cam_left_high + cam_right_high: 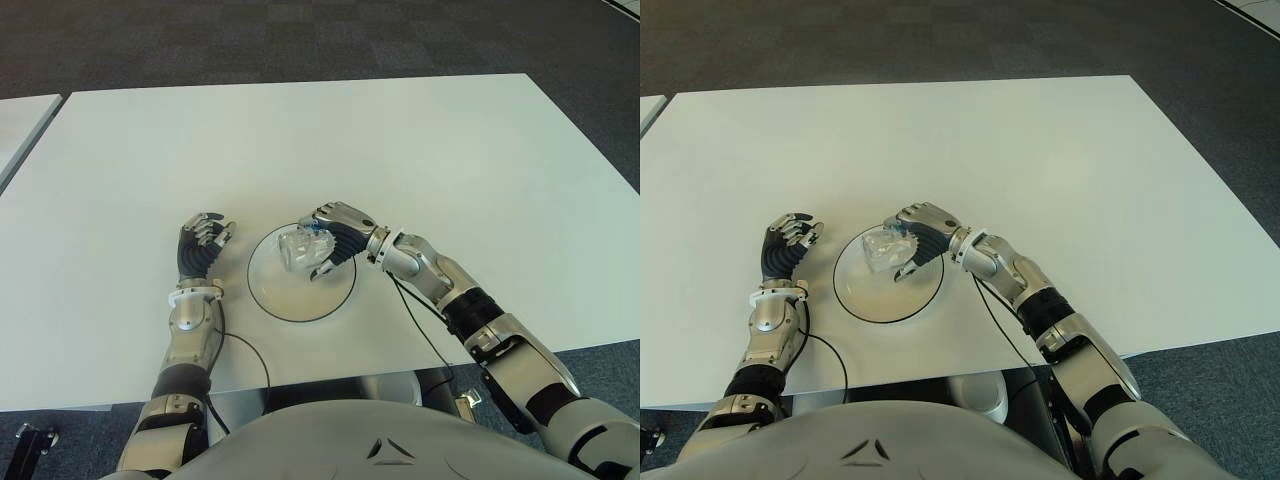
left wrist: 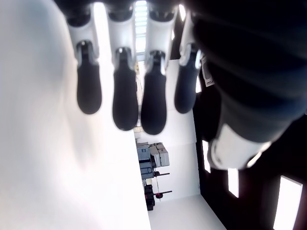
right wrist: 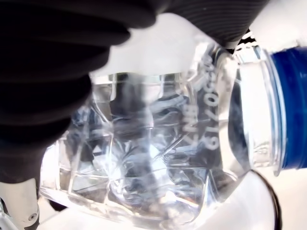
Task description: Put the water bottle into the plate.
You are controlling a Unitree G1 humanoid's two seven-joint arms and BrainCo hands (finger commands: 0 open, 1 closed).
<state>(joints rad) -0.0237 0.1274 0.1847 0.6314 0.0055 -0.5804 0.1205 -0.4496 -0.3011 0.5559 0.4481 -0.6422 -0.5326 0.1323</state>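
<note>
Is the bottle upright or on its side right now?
On its side. The crumpled clear plastic water bottle lies across the white dark-rimmed round plate, blue cap pointing sideways, right hand wrapped around it.

- The room is evenly and brightly lit; the white table (image 1: 420,150) takes the light flat, with no hard glare in the eye views.
- Shadows are soft and short: a faint one sits under the right hand (image 1: 335,240) across the plate (image 1: 270,295), another just beside the left hand (image 1: 200,245).
- The dark carpet (image 1: 300,40) beyond the table stays dim but readable.
- The left wrist view is blown out: the tabletop there is featureless white, the fingers (image 2: 125,100) dark against it and soft with closeness.
- In the right wrist view the water bottle (image 3: 144,158) fills the frame, sparkling with highlights in its creased plastic; the black fingers (image 3: 53,72) are blurred.
</note>
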